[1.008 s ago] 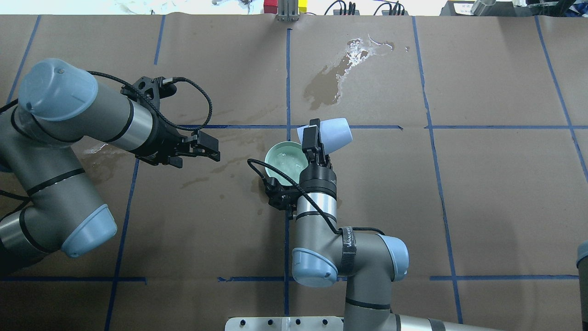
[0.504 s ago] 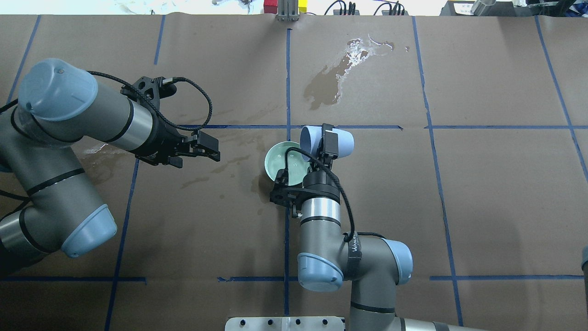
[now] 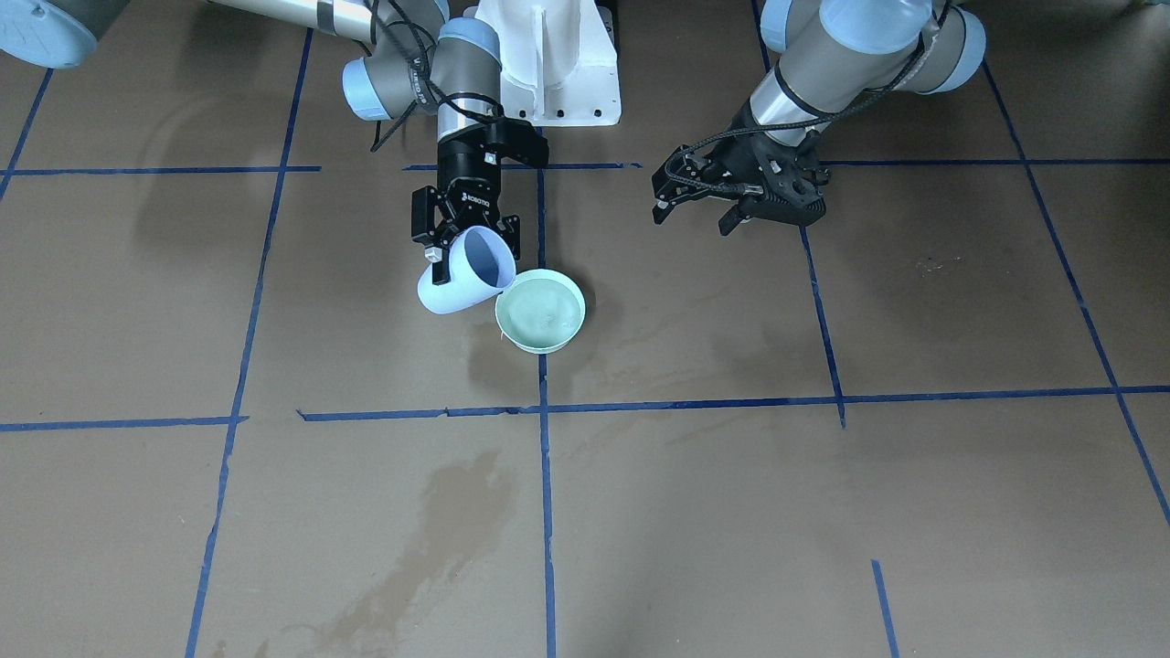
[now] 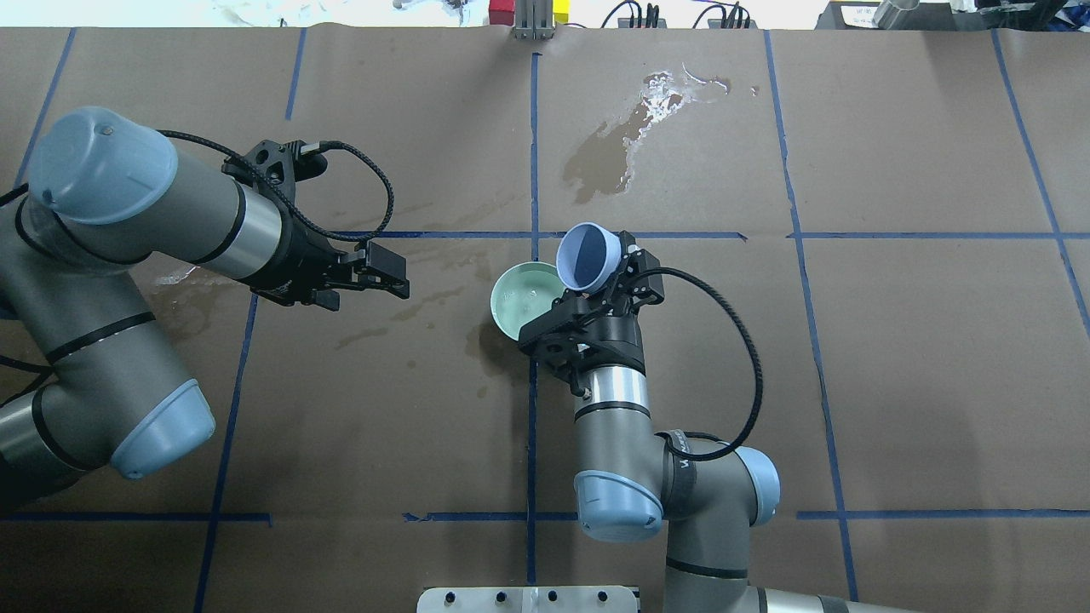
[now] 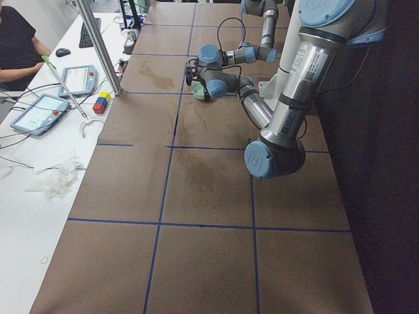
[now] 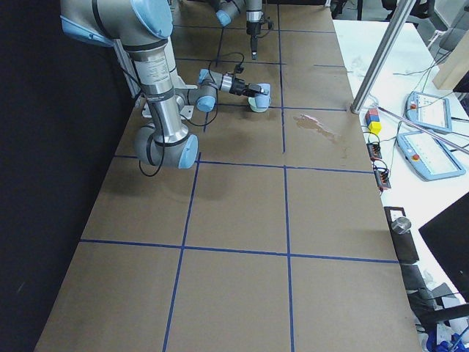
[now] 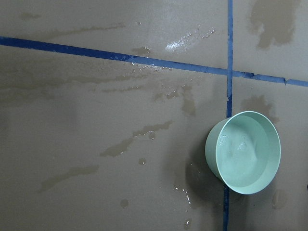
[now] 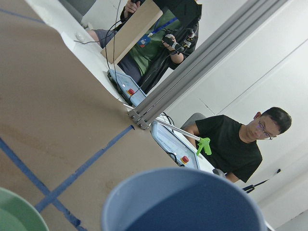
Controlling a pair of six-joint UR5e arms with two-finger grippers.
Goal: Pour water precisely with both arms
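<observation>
My right gripper [image 4: 606, 271] is shut on a pale blue cup [image 4: 588, 255] and holds it just right of a mint green bowl [image 4: 521, 305]. The cup is tilted, with its mouth up and toward the bowl; its inside shows no water that I can make out. In the front view the cup [image 3: 463, 272] hangs beside the bowl [image 3: 541, 312] under the right gripper [image 3: 466, 239]. Water [image 7: 244, 155] glints in the bowl [image 7: 211, 144]. My left gripper [image 4: 389, 274] is open and empty, left of the bowl and apart from it; it also shows in the front view [image 3: 696, 206].
Wet stains mark the brown paper at the far middle [image 4: 630, 136] and under the left arm [image 4: 192, 281]. The white pedestal [image 3: 548, 64] stands at the robot's side. An aluminium post [image 5: 98, 46], coloured blocks [image 5: 100, 103] and operators' tablets [image 5: 39, 111] are beyond the far edge.
My right wrist has rotated and shifted slightly right, turning the cup from lying on its side over the bowl to mouth-up beside it. The left arm has not moved.
</observation>
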